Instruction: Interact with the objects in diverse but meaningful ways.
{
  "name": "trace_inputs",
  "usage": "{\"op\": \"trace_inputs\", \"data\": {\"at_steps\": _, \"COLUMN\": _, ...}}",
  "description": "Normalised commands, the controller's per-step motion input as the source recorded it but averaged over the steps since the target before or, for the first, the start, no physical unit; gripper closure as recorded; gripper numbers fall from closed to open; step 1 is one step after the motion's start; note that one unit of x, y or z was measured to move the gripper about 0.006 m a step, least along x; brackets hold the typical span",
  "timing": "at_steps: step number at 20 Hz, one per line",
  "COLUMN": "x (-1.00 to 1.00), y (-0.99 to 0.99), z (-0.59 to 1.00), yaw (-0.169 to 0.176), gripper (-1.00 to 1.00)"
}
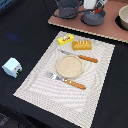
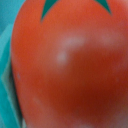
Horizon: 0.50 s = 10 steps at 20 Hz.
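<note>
Filling the whole wrist view, the red tomato (image 2: 67, 70) sits right under the camera, glossy skin, green leaf points on top. In the exterior view the gripper (image 1: 95, 7) hangs over the frying pan (image 1: 93, 18), beyond the striped placemat (image 1: 35, 82). Its jaws grip the tomato. Judging by the layout, little is done: the bread loaf (image 1: 82, 45) and butter packet (image 1: 65, 39) lie on the placemat's far end, the carton (image 1: 11, 67) just off its edge, all apparently untouched.

Red tomato (image 2: 70, 70) fills wrist view; butter packet (image 1: 65, 39) beside bread loaf (image 1: 82, 45).
</note>
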Motion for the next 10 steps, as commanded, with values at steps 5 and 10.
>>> {"op": "trace_inputs", "data": {"at_steps": 5, "x": 0.5, "y": 0.42, "z": 0.15, "yaw": 0.001, "gripper": 1.0}}
{"op": "trace_inputs", "data": {"at_steps": 10, "x": 0.45, "y": 0.21, "z": 0.0, "yaw": 0.0, "gripper": 1.0}}
